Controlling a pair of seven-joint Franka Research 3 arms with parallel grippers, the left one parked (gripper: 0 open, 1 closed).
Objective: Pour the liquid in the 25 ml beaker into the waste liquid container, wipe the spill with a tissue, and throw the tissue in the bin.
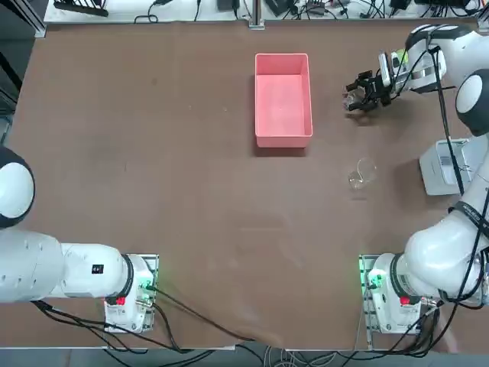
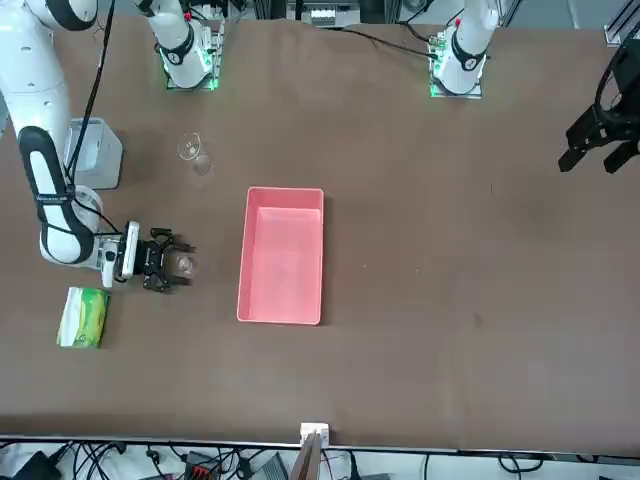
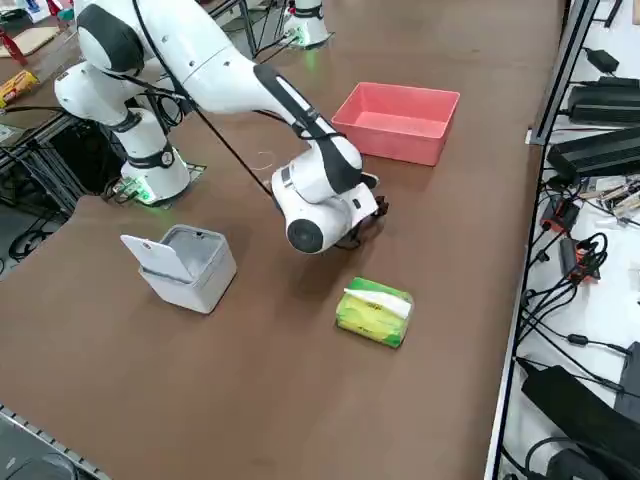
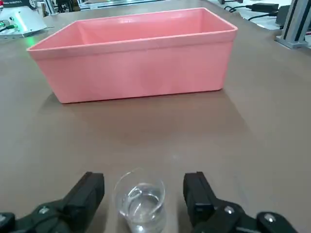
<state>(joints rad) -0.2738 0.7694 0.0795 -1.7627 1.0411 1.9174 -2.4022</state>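
The 25 ml beaker [image 4: 142, 204], tiny clear glass with a little liquid, stands upright on the brown table between the fingers of my right gripper [image 4: 143, 182]. The jaws are open, with a gap on each side of the glass. From across the table the beaker [image 2: 183, 264] shows at the gripper [image 2: 168, 263], a short way from the waste liquid container [image 2: 280, 318]. This pink tray [image 4: 136, 68] lies just beyond the beaker, its long wall facing the fingers. The bin [image 2: 95, 152] stands open near the arm. No loose tissue is in view.
A larger clear beaker [image 1: 361, 174] stands between the gripper [image 1: 355, 98] and the right arm's base. A green tissue pack [image 3: 375, 310] with a white tuft lies by the table edge behind the wrist. The bin [image 3: 185, 265] has its lid tipped up.
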